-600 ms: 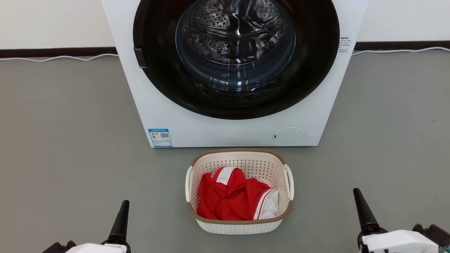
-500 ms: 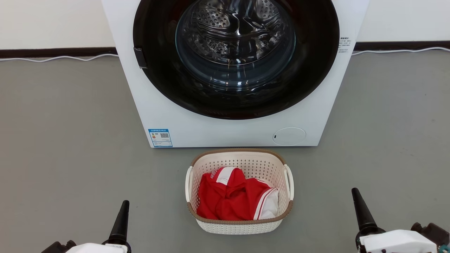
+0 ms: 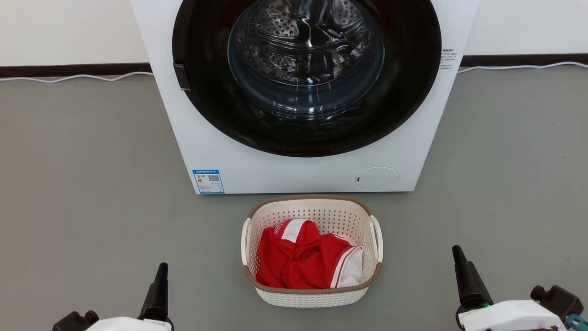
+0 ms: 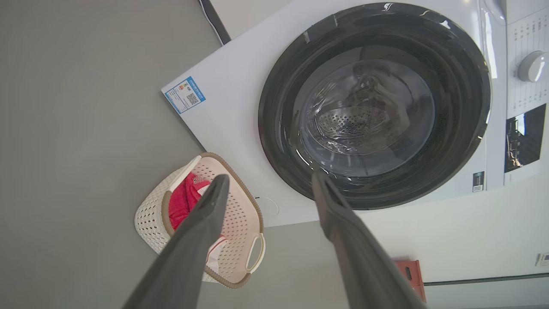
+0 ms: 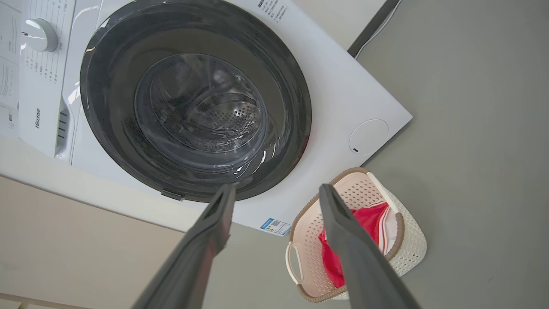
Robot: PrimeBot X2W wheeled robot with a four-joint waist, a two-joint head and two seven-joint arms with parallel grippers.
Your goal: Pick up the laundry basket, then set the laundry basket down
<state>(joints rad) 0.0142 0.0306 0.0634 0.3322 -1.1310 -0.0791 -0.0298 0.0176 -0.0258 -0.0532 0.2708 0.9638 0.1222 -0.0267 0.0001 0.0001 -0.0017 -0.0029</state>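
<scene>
Two empty grippers flank the job: the left gripper (image 4: 271,178) and the right gripper (image 5: 276,189) each stand with jaws spread wide, closed on nothing. The laundry basket (image 3: 312,296) rests on the grey floor (image 3: 92,184) between them, ahead of both sets of fingertips and well apart from either, its far rim just short of the washing machine (image 3: 275,170). The likely trouble is the thin white loop handles (image 3: 377,239) (one on each side): a finger that goes beside rather than around one would probably shove the light basket sideways or against the machine, and a lift taken by one side alone could tip it and spill the red garment (image 3: 294,257).
</scene>
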